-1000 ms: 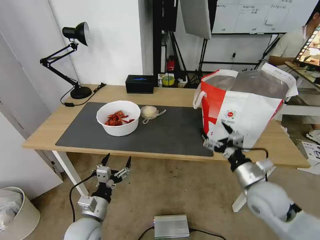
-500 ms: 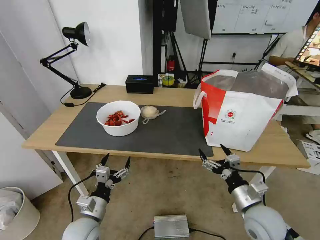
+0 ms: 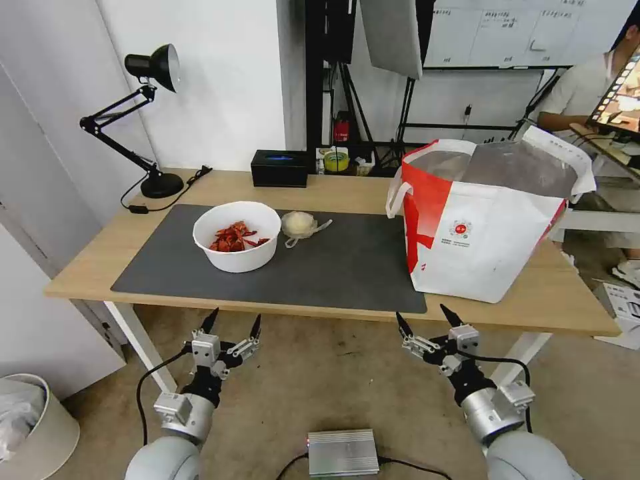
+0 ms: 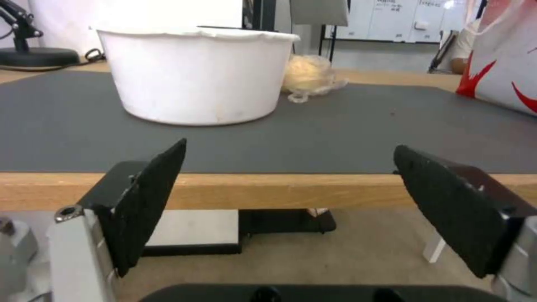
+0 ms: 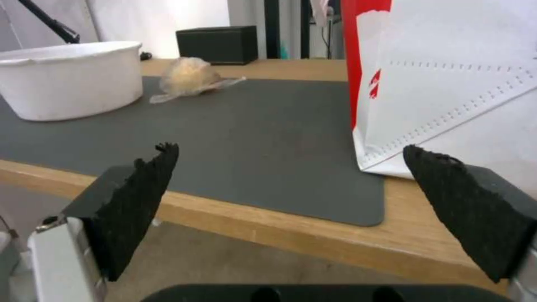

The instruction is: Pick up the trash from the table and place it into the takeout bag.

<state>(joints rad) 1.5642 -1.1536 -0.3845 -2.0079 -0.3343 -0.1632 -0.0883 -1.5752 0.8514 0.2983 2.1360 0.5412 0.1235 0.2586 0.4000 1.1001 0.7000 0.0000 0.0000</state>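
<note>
Nearby, round white bowl [image 3: 236, 236] sits on matte grey mat [image 3: 347, 267].

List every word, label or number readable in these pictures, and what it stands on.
None can be read.
Takeout bag: round red logo with small print beneath, too small.
Whiteboard behind: handwriting, too blurred.
Yellow tape roll: green label, illegible.
</note>
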